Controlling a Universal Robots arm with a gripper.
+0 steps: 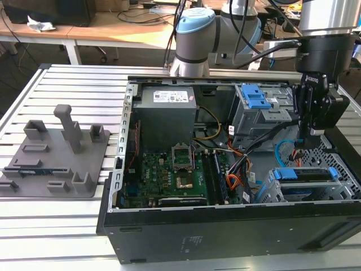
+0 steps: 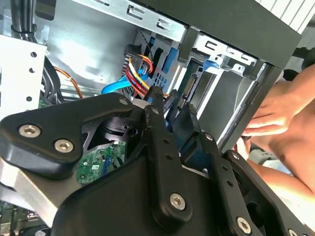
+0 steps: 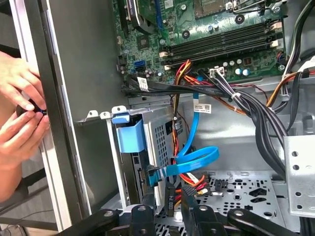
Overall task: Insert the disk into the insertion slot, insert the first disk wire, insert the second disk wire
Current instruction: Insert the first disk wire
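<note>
The disk (image 1: 303, 174) sits in its blue carrier inside the insertion slot (image 1: 269, 191), near the case's front at the exterior view's right. In the first wrist view the carrier's blue tab (image 3: 130, 135) stands beside the slot's perforated wall (image 3: 165, 132). My gripper (image 1: 304, 142) hangs just behind the slot, part open around the black plug of the first disk wire (image 3: 189, 183), whose red, yellow and black strands trail from between the fingers (image 2: 156, 123). The second disk wire (image 3: 198, 158) loops light blue above it, its plug (image 3: 151, 175) lying against the disk's rear; whether it is seated I cannot tell.
A person's hands (image 3: 19, 113) are held together beyond the case's outer wall by the slot. Thick black cable bundles (image 3: 246, 105) cross over the drive area. The motherboard (image 1: 175, 175), power supply (image 1: 166, 116) and a larger bay with a blue latch (image 1: 255, 101) lie inside the case. A grey fixture (image 1: 53, 155) sits outside.
</note>
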